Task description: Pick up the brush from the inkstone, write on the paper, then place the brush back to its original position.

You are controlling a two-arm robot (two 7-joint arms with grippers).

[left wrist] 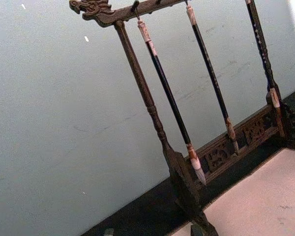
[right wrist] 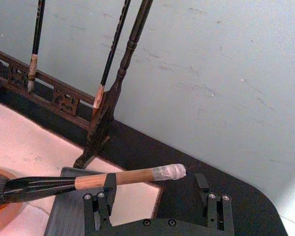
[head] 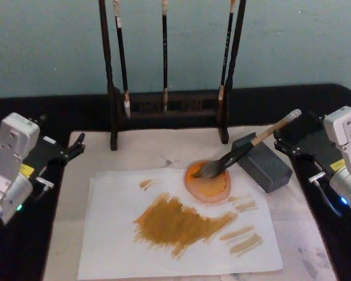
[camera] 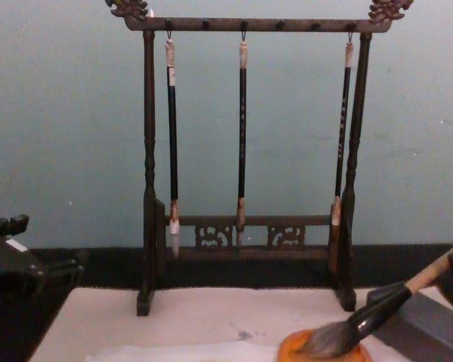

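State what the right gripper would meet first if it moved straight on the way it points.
Probably the brush: its taped handle end lies before the open right gripper; depth unclear.

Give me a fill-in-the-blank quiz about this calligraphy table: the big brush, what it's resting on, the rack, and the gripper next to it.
1. The brush lies with its bristles in the ___ dish.
2. Its handle leans on the ___ block.
3. ___ thin brushes hang from the rack.
4. The right gripper, by the brush's handle, is ___.

Missing words: orange; grey; three; open.
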